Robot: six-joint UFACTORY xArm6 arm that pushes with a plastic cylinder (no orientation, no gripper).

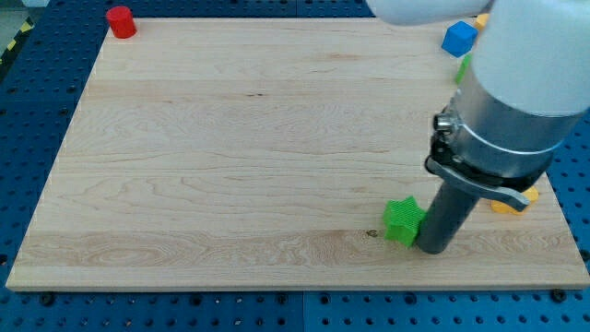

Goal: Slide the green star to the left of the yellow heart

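Observation:
The green star lies on the wooden board near the view's bottom right. My tip stands right against the star's right side, touching it. A yellow block, mostly hidden behind the arm, shows just right of the rod; its shape cannot be made out.
A red cylinder stands at the board's top left corner. A blue cube sits at the top right, with a sliver of a green block below it and a bit of a yellow block beside it, both partly hidden by the arm.

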